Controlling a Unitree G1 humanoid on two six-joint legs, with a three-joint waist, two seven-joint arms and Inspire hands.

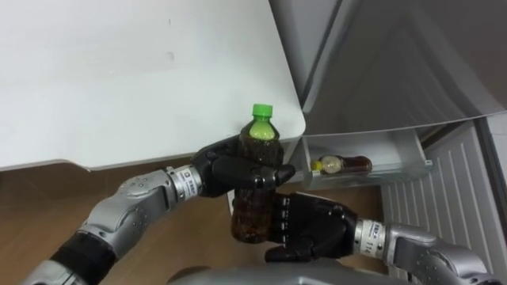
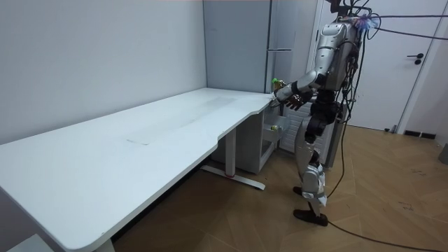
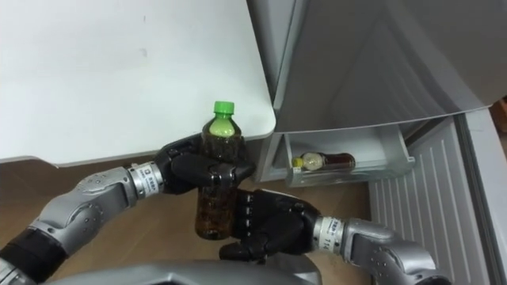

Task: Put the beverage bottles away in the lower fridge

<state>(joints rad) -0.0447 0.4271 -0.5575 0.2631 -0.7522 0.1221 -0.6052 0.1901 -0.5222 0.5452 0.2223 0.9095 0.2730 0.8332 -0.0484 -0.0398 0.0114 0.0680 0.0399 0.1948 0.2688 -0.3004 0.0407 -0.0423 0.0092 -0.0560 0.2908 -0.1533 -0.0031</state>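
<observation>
Well, one drink is already in: a second bottle (image 1: 346, 165) with a yellow cap lies on its side in the open white drawer (image 1: 413, 149) low in the fridge (image 1: 380, 63). The bottle (image 1: 250, 215) now in hand, green-capped and full of dark drink, is upright in the air just off the corner of the white desk (image 1: 142, 71), with the drawer at about two o'clock from it. The left hand (image 1: 226, 170) has its fingers wrapped round the bottle's upper half. The right hand (image 1: 313, 228) sits against the lower half at about four o'clock; whether it truly grips I cannot tell. So I'd judge the job partway: this bottle must yet reach the drawer. The robot stands upright at the desk corner before the fridge. The drawer's depth is cut off, so further drinks inside can't be ruled out.
</observation>
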